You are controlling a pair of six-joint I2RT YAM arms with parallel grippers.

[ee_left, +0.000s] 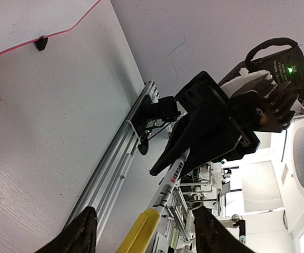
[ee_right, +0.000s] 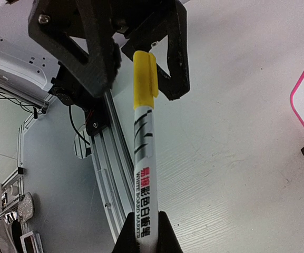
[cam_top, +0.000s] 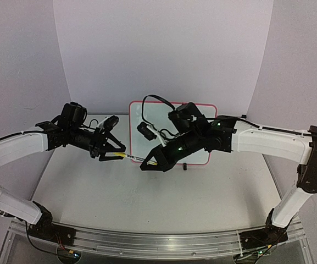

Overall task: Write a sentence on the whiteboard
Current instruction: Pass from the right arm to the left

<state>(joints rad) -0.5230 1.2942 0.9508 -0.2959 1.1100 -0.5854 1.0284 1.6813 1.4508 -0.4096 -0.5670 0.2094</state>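
Note:
The whiteboard (cam_top: 203,111) with its pink-red frame stands at the back centre, largely hidden behind my right arm. Its frame edge and a black foot show in the left wrist view (ee_left: 40,44) and the right wrist view (ee_right: 298,89). I see no handwriting on the bare part. My right gripper (cam_top: 147,163) (ee_right: 144,232) is shut on the barrel of a white marker (cam_top: 135,159) (ee_right: 144,153) (ee_left: 168,182), held above the table in front of the board. Its yellow cap (ee_right: 144,79) (ee_left: 140,232) points between the spread fingers of my left gripper (cam_top: 120,153) (ee_left: 146,224), which is open around it.
An aluminium rail (cam_top: 158,242) (ee_left: 117,153) runs along the table's near edge. Lilac backdrop walls (cam_top: 163,49) close in the back and sides. A black cable (cam_top: 153,99) loops above the right wrist, in front of the board.

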